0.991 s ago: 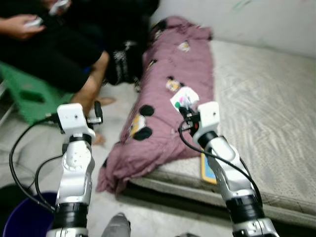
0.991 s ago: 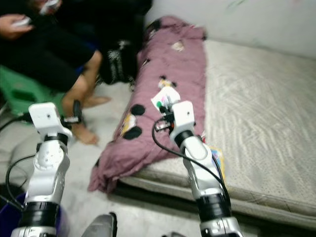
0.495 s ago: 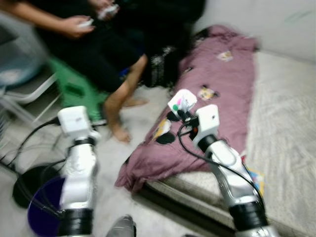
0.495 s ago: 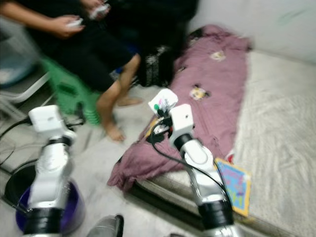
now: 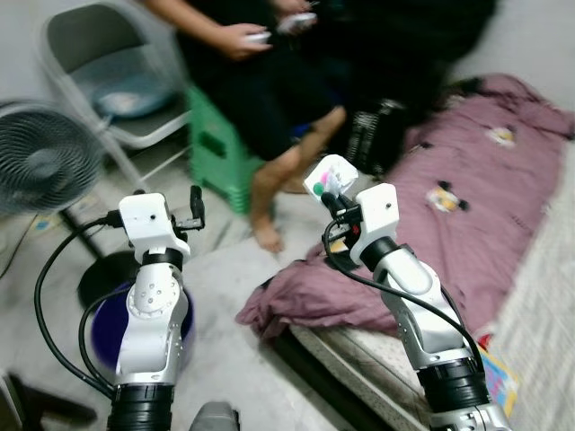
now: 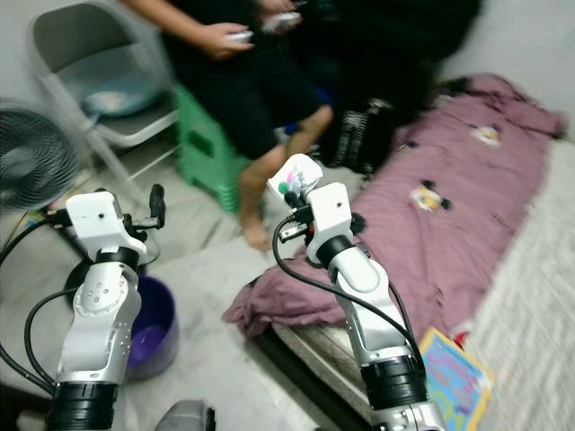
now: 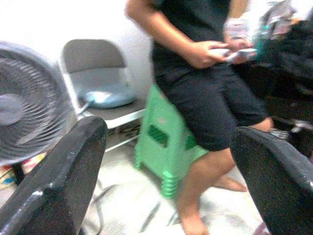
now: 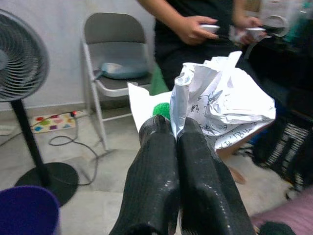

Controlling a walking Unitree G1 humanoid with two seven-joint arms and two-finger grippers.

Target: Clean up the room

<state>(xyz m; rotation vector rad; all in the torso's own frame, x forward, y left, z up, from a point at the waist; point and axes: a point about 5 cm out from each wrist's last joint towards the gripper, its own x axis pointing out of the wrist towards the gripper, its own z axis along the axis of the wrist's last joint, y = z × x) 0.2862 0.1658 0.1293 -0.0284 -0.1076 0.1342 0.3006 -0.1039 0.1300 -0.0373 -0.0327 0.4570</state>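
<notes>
- The right gripper [image 8: 176, 128] is holding a crumpled paper [image 8: 222, 105] up in front of the robot, its jaws clamped together on the paper's lower edge; in the head views the paper [image 5: 329, 175] is sitting at the top of the raised right arm, near the middle of the scene.
- The left gripper [image 5: 194, 208] is raised at about 9 o'clock from the paper, its jaws spread wide apart and gripping nothing.
- A purple bucket [image 6: 154, 325] is standing on the floor at roughly 7 o'clock from the paper, just beside the left arm.
- A person [image 5: 269, 81] is sitting on a green stool [image 5: 216, 153] at 12 o'clock, holding small white things in both hands.
- A grey folding chair [image 5: 108, 72] and a fan [image 5: 40, 157] are standing towards 10 o'clock.
- A mauve blanket [image 5: 449, 224] is lying along the mattress [image 6: 530, 287] edge at 3 o'clock, drooping to the floor.
- A colourful book [image 6: 454, 377] is resting on the mattress at 5 o'clock.
</notes>
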